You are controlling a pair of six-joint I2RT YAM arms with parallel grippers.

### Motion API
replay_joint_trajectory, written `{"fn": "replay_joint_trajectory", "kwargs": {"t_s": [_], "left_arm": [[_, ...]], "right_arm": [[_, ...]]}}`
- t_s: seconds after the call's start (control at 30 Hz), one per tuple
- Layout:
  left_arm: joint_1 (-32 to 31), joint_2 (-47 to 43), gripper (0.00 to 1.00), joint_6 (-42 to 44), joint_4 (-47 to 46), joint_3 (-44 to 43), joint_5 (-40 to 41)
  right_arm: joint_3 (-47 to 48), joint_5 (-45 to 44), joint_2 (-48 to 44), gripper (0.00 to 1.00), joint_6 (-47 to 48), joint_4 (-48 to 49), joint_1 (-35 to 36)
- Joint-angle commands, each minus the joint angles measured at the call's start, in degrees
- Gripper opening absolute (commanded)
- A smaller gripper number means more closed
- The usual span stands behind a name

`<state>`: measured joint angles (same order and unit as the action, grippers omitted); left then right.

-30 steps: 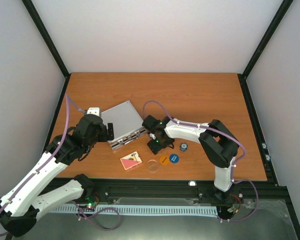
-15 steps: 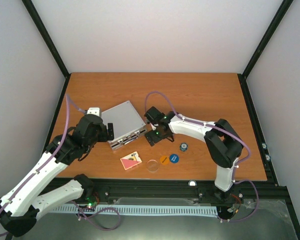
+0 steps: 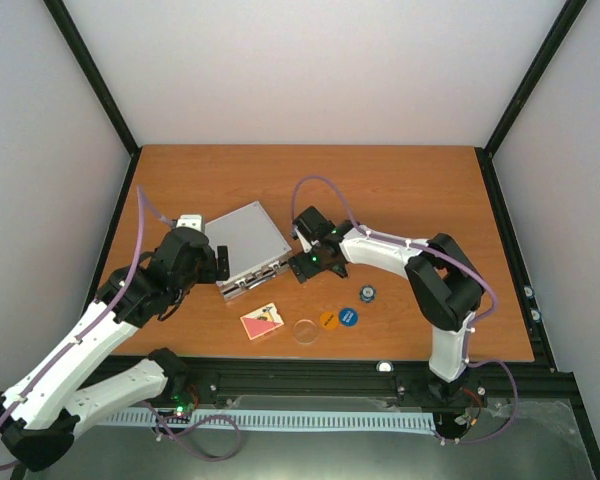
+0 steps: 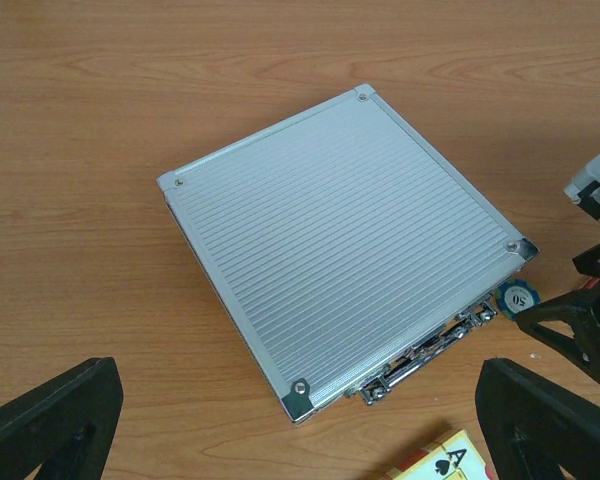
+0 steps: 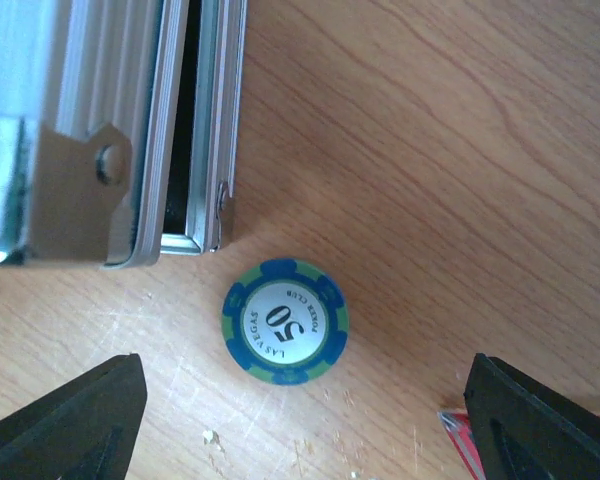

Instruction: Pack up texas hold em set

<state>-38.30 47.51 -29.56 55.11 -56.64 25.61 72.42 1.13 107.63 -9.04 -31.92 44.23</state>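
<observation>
Overhead, white walls (image 3: 310, 70) enclose a wooden tabletop (image 3: 400, 190); the case (image 3: 246, 238) lies closed, contents hidden, a chip (image 5: 285, 321) at its 4 o'clock, left claw (image 4: 300, 425) and right claw (image 5: 305, 420) both spread apart.

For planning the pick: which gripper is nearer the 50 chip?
Right. The right gripper hangs just over the 50 chip; the left gripper is across the silver case.

Open bench (image 3: 400, 190) across upper and right frame, aluminium case (image 3: 245, 240) blocking left of centre, poker chip (image 5: 285, 320) beside its corner, card deck (image 3: 261, 321) and discs (image 3: 327, 320) cluttering lower centre, bare strip between case and deck
</observation>
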Motion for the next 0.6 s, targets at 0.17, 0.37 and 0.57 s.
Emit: {"fn": "replay_joint_trajectory", "kwargs": {"t_s": [0.17,0.37,0.57], "left_arm": [[0.01,-0.24,1.0,0.91,0.91,-1.89,1.05],[-0.02,0.44,1.0,0.91,0.89,-2.34,0.86],[-0.01,0.72,1.0,0.91,0.97,-2.75,0.84]], "right_arm": [[-1.31,0.85,2.92,0.87,-0.32,6.11,-0.55],[-3.17,0.95,3.59,0.85,-1.49,8.73,-0.55],[-4.23,1.78,4.64,0.84,-2.42,10.71,-0.55]]}}
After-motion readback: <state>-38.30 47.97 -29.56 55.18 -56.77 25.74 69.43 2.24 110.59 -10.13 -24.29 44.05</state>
